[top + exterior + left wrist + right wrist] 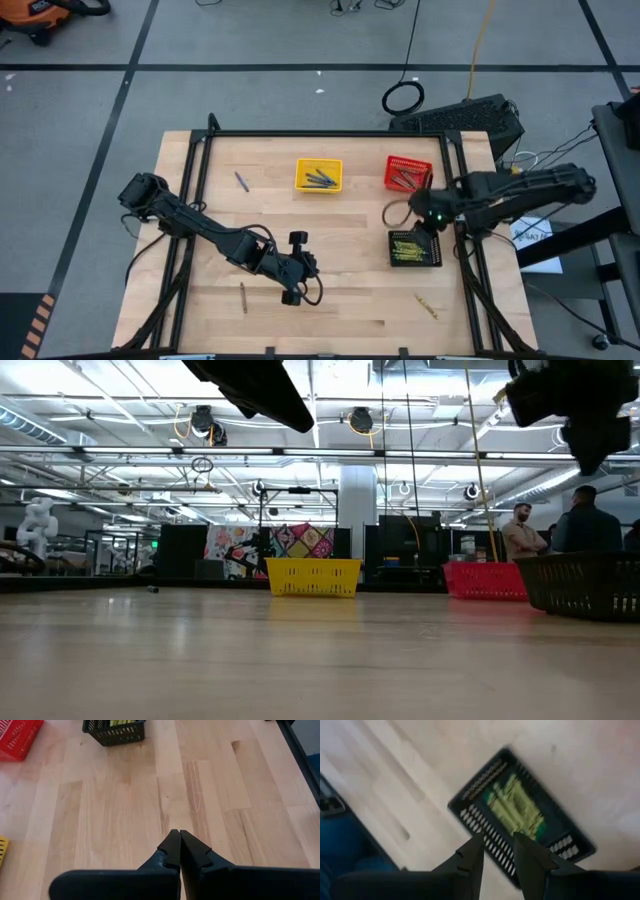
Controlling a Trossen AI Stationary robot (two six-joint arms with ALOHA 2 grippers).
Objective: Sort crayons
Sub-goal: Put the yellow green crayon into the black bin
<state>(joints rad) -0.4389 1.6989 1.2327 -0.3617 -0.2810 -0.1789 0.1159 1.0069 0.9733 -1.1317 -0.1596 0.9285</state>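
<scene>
Three mesh baskets stand on the wooden table: a yellow basket (318,175) with blue-grey crayons, a red basket (408,172) with brown-red crayons, and a black basket (414,247) with yellow-olive crayons (515,807). Three loose crayons lie flat on the wood: a blue-grey one (241,181), a brown one (243,297) and a yellow one (427,306). My left gripper (176,834) is shut and empty above bare wood near the table's middle (316,268). My right gripper (497,842) hovers open above the black basket's far edge (428,222), with nothing seen between its fingers.
A black frame (330,134) runs round the table's edges. The loose brown and yellow crayons lie between the baskets and the near edge. In the low view two people (520,532) stand in the room beyond the table.
</scene>
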